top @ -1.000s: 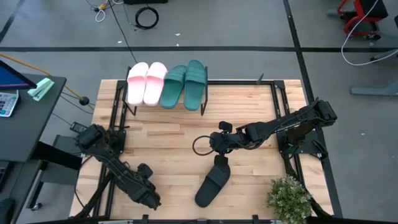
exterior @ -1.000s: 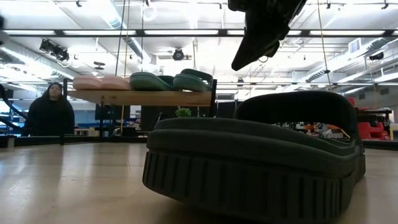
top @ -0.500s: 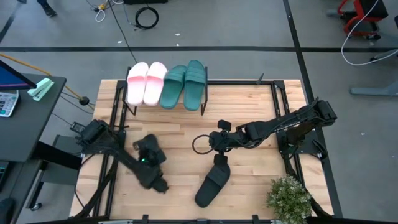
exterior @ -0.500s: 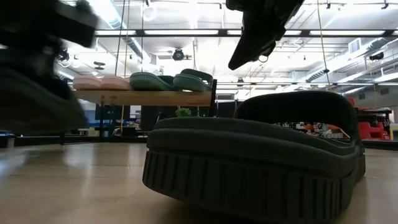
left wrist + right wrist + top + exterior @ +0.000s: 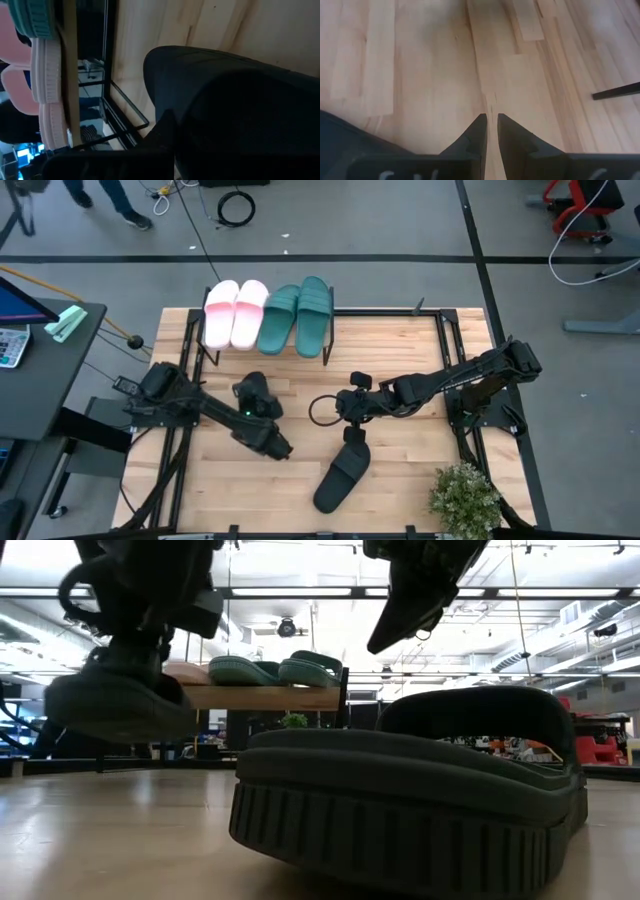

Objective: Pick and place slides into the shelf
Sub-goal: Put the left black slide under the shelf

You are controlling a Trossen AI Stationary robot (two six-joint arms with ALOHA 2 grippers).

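The shelf (image 5: 262, 697) stands at the table's far edge with a pink pair (image 5: 236, 312) and a teal pair (image 5: 297, 316) of slides lying sole-down on its plank. My left gripper (image 5: 260, 412) is shut on a black slide (image 5: 270, 437), held in the air in front of the shelf; the slide also shows in the low view (image 5: 115, 705). The second black slide (image 5: 338, 475) lies sole-down on the table, near the front. My right gripper (image 5: 352, 412) hangs above its far end, part open and empty (image 5: 491, 125). My left gripper holds the black slide at its end nearer the shelf (image 5: 172, 107), coming from above and slanting down. One finger (image 5: 161, 131) lies against the slide's side; the slide hides the other. The slide is lifted clear of the table, roughly level, sole down (image 5: 120, 725).
A potted plant (image 5: 465, 498) stands at the table's near right corner. Black metal rails (image 5: 455, 345) run along the table's left and right sides. The right part of the shelf's plank holds the teal pair. People walk on the floor beyond the table (image 5: 100, 195).
My left gripper has carried the black slide from the table's near left part up and toward the far edge and the right, toward the shelf. The slide has stayed in the hold, clear of the table.
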